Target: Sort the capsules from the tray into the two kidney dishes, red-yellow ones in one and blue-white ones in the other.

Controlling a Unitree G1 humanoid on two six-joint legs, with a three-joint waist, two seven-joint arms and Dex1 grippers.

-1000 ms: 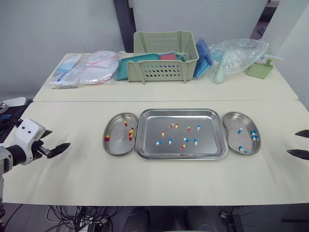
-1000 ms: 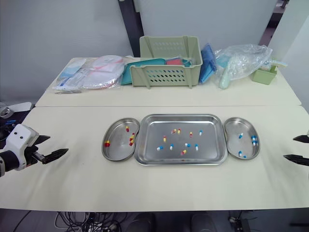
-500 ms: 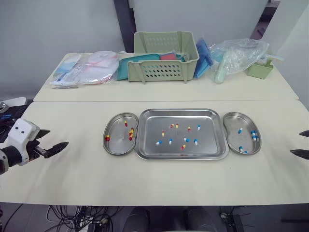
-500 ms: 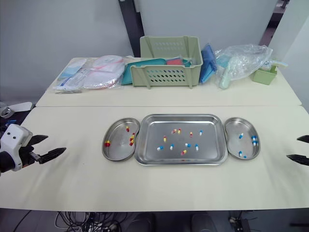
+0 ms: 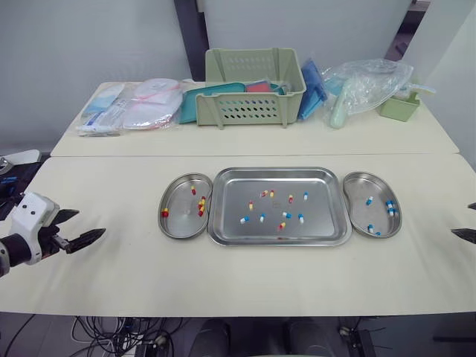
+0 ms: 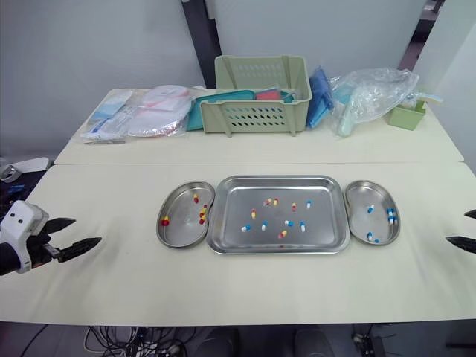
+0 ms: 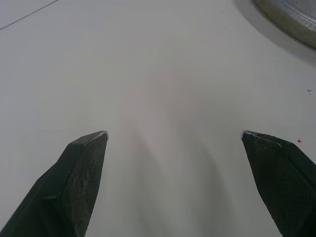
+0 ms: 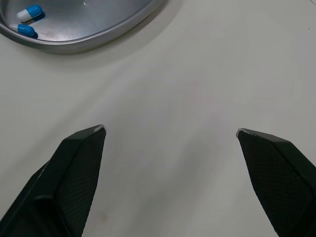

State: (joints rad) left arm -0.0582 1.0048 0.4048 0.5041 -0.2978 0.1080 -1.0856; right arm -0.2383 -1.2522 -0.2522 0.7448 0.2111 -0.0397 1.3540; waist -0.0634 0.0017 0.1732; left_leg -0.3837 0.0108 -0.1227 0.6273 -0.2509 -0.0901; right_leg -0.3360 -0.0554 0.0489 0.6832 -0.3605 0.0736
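A steel tray (image 5: pixel 327 231) in the table's middle holds several loose capsules (image 5: pixel 282 215), red-yellow and blue-white mixed. The left kidney dish (image 5: pixel 176 226) holds several red-yellow capsules (image 5: pixel 201 207). The right kidney dish (image 5: pixel 358 217) holds several blue-white capsules (image 5: pixel 389 206); two of them (image 8: pixel 27 19) lie by its rim in the right wrist view. My left gripper (image 5: pixel 83 228) hovers open over bare table far left of the dishes, holding nothing. My right gripper (image 6: pixel 465 227) stands open at the table's right edge, empty, just right of the right dish.
On the back table stand a green basket (image 5: pixel 255 86), a teal tray (image 5: pixel 192 103), packaged supplies (image 5: pixel 134 105), a plastic bag (image 5: pixel 366 85) and a small green box (image 5: pixel 400 106). A seam separates the two tables.
My left gripper has drawn back to the left. My right gripper has slid further right toward the picture's edge. Capsules and dishes stay put.
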